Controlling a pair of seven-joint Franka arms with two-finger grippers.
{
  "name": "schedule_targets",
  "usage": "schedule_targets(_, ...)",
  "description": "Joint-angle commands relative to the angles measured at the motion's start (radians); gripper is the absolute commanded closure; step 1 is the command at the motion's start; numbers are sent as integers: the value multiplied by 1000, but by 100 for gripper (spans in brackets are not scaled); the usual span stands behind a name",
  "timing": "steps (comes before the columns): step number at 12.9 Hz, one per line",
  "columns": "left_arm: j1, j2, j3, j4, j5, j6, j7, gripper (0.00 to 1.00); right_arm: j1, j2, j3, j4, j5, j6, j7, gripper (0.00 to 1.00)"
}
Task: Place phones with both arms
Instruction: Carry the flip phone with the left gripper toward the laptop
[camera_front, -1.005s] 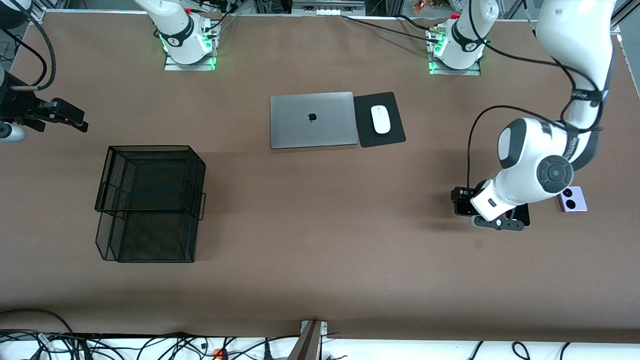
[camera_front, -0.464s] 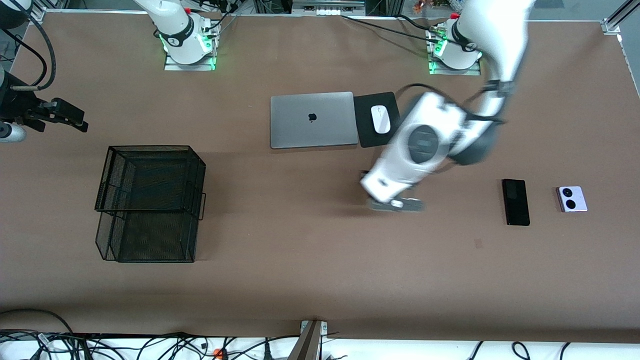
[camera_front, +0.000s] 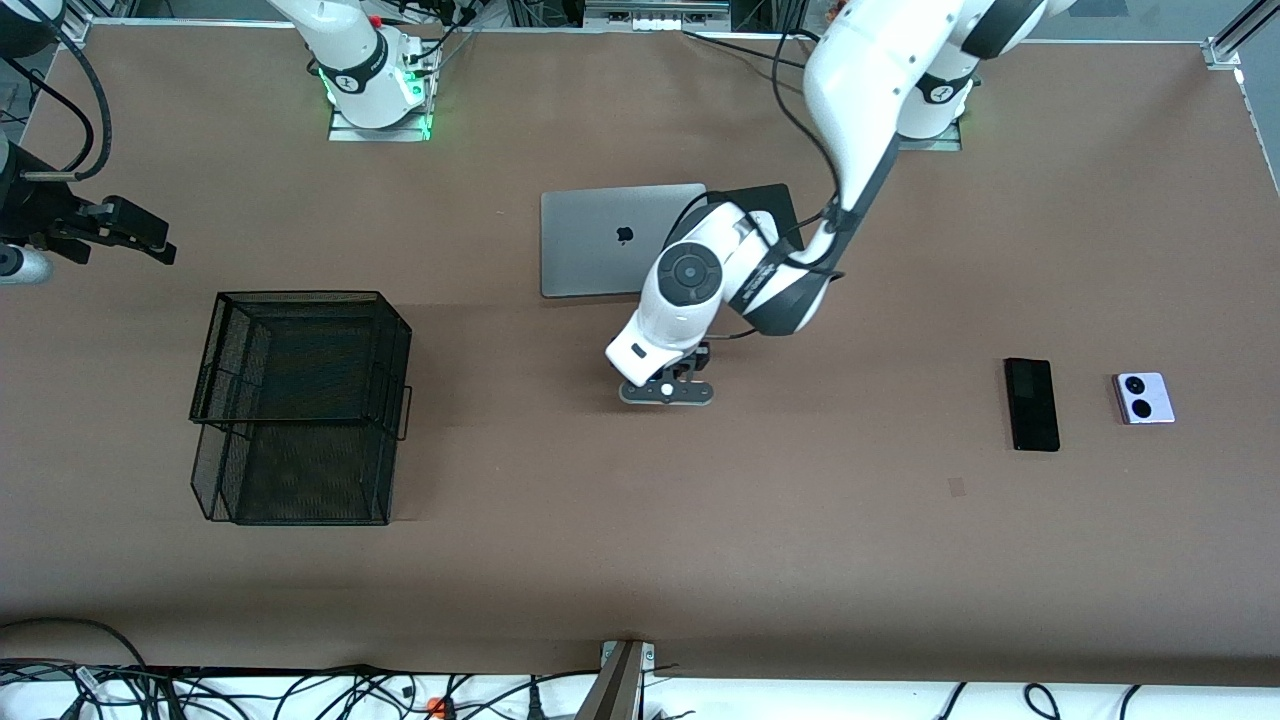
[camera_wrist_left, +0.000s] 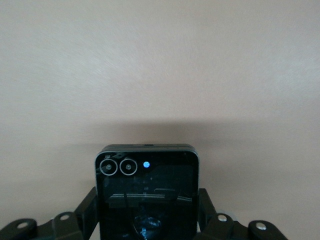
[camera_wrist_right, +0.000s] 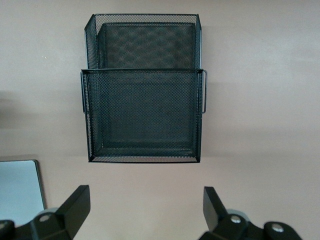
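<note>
My left gripper hangs low over the bare tabletop close to the laptop, shut on the small square black phone. The left wrist view shows that phone upright between the fingers, two camera rings at its top. The long slim black phone and the lavender-white phone lie flat side by side at the left arm's end of the table. At the right arm's end my right gripper waits, open and holding nothing, and it looks down on the basket.
A black wire-mesh basket with two tiers stands toward the right arm's end, also seen in the right wrist view. A shut grey laptop lies mid-table beside a black mouse pad, which the left arm partly covers.
The left arm has swung from beside the slim and lavender phones to the table's middle, carrying the small black phone. Those two phones and the right arm have not moved.
</note>
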Motion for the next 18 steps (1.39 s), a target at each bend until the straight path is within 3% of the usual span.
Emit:
schedule_targets(1, -13, 21, 21, 44, -4, -9, -3, 64, -4, -19, 4, -8, -6, 0, -1, 0)
schedule_targets(3, -13, 32, 21, 44, -3, -5, -2, 57, -4, -18, 4, -8, -6, -2, -3, 0)
schedule_targets(8, -26, 64, 20, 44, 48, -5, 3, 55, -4, -18, 4, -8, -6, -7, -3, 0)
schedule_targets(9, -27, 64, 20, 44, 48, -4, 1, 46, -4, -16, 4, -8, -6, -4, -1, 0)
schedule_targets(10, -29, 64, 20, 44, 48, -5, 1, 9, -4, -16, 4, -8, -3, -5, -1, 0)
schedule_targets(11, -27, 63, 20, 44, 48, -5, 4, 0, -4, -16, 4, -8, -3, -2, -1, 0)
schedule_targets(15, -1, 0, 23, 44, 45, -50, 0, 0, -4, -7, 4, -9, 3, 7, -1, 0)
schedule_targets(18, 92, -118, 28, 51, 48, -247, 12, 0, 4, 10, 9, -11, -6, 32, -1, 0)
